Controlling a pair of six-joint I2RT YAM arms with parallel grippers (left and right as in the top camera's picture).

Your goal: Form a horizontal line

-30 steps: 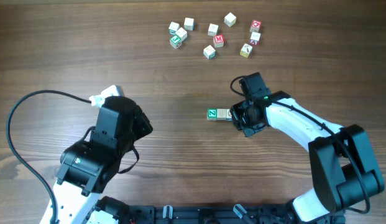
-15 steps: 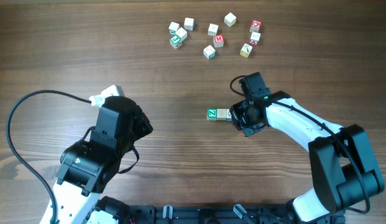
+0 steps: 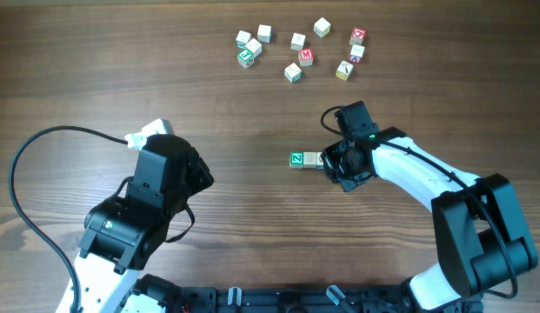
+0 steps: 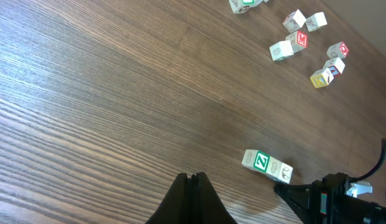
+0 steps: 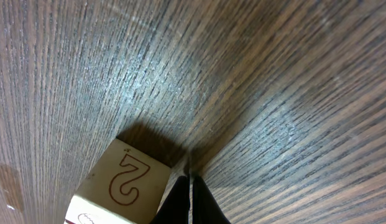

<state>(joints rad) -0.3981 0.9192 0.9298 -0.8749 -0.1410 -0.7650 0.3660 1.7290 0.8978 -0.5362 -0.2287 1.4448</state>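
Observation:
A short row of small cubes lies right of the table's middle. The green-faced cube (image 3: 297,159) with a white Z is at the left end, and a plain pale beige cube (image 3: 311,159) touches its right side. In the left wrist view the green cube (image 4: 261,162), the beige cube (image 4: 275,167) and a third pale cube (image 4: 284,173) sit in line; I cannot make out blue trim. My right gripper (image 3: 327,164) is shut and empty, its tips (image 5: 188,173) against a pale cube marked 2 (image 5: 127,180) at the row's right end. My left gripper (image 4: 191,186) is shut and empty, far to the left.
Several loose letter cubes (image 3: 296,48), some red-lettered, are scattered at the back of the wooden table (image 3: 122,69); they also show in the left wrist view (image 4: 304,37). A black cable (image 3: 43,143) loops beside the left arm.

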